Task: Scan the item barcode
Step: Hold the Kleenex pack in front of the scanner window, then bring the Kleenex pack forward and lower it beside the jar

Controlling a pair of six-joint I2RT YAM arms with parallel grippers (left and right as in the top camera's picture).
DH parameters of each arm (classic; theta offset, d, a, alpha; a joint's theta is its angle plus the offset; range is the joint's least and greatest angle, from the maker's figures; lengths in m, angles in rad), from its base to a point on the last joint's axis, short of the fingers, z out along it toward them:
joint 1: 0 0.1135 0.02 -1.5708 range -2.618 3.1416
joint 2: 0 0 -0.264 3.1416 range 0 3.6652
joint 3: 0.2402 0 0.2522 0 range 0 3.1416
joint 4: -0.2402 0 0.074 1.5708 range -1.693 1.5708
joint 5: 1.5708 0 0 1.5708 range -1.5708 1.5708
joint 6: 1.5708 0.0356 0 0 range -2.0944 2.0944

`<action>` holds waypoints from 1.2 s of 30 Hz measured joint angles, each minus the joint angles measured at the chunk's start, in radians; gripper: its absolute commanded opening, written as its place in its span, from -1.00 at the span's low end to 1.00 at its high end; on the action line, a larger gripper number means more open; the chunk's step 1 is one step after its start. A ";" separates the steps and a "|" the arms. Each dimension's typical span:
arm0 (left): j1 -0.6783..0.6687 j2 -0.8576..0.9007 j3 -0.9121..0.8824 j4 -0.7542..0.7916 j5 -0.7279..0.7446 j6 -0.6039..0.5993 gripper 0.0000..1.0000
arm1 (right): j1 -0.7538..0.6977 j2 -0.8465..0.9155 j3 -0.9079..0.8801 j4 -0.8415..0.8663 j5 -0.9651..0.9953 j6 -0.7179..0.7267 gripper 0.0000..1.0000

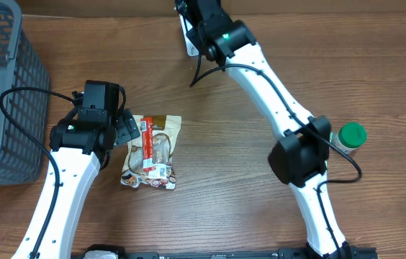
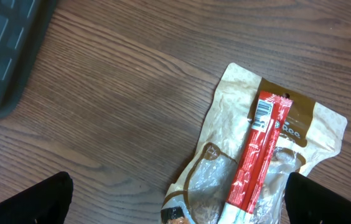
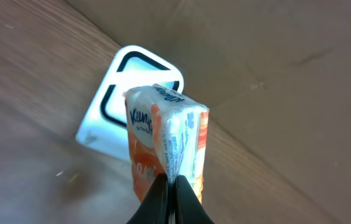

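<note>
The right gripper [image 3: 170,190] is pinched tight on the edge of one tissue pack [image 3: 166,134], holding it just in front of the single white scanner [image 3: 107,106] at the far edge of the table [image 1: 224,158]. The left gripper [image 1: 125,128] stands wide, holding nothing, over one brown pouch [image 1: 156,155] with one red stick [image 2: 259,155] lying on it. One grey basket [image 1: 1,93] sits far left, and one green-capped bottle [image 1: 350,137] stands at the right.
</note>
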 measured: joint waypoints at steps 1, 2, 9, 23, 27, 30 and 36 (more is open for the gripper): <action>0.000 0.000 0.000 0.000 0.000 0.000 0.99 | 0.000 0.015 0.000 0.016 0.007 -0.011 -0.93; 0.000 0.000 0.000 0.000 0.000 0.000 0.99 | 0.000 0.030 0.000 0.032 0.014 -0.023 -0.93; 0.000 0.000 0.000 0.000 0.000 0.000 0.99 | 0.000 0.094 0.000 0.167 0.043 -0.146 -0.92; 0.000 0.000 0.000 0.000 0.000 0.000 0.99 | 0.000 0.175 0.000 0.276 0.092 -0.360 -0.93; 0.000 0.000 0.000 0.000 0.000 0.000 0.99 | 0.000 0.177 0.000 0.277 0.098 -0.371 -0.93; 0.000 0.000 0.000 0.000 0.000 0.000 0.99 | 0.000 0.177 0.000 0.280 0.100 -0.378 -0.93; 0.000 0.000 0.000 0.000 0.000 0.000 0.99 | 0.000 0.177 0.000 0.280 0.103 -0.381 -0.93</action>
